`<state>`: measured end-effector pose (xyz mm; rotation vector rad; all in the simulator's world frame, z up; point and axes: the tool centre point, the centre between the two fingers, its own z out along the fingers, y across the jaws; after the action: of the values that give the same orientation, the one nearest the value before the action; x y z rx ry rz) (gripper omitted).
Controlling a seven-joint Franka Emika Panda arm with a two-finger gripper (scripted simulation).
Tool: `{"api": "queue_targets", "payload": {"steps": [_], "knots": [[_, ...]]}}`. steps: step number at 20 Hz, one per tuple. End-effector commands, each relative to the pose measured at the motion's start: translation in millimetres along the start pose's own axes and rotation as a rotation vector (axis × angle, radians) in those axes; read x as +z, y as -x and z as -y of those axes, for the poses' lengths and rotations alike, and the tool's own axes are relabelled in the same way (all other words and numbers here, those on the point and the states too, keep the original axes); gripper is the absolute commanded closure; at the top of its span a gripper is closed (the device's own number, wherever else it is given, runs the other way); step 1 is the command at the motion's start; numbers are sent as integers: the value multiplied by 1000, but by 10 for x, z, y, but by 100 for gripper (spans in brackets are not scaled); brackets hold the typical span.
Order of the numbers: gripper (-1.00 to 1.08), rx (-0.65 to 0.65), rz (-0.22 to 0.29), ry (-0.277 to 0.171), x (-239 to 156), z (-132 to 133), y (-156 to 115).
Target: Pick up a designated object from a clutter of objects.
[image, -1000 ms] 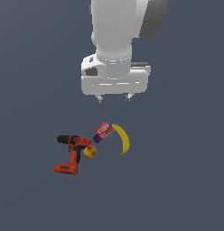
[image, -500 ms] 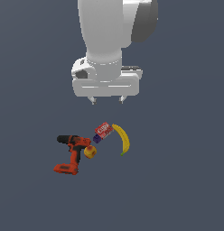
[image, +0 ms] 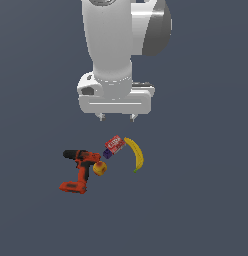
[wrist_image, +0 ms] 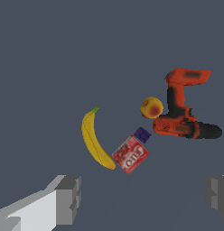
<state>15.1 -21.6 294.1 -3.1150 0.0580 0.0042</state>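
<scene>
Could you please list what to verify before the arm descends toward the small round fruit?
1. Jaws of the gripper spread wide: ok.
2. Gripper carrying nothing: ok.
3. Round fruit in sight in both views: ok.
4. Gripper centred above the fruit: not ok; in the exterior view it hangs nearer the red box.
5. Room around the fruit: not ok; the drill sits right against it.
6. Banana away from the fruit: ok.
</scene>
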Motion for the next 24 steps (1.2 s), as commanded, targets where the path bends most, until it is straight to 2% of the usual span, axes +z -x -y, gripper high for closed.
{"api": "queue_targets", "payload": {"steps": [1,7,14,24], "knots": [[-92,30,0,-1,107,-44,-62],[-92,137,-1,-2,498,-209,-269],[-92,310,-3,4,1175,-507,-519],[-92,480,-8,19,1892,-832,-653]]}}
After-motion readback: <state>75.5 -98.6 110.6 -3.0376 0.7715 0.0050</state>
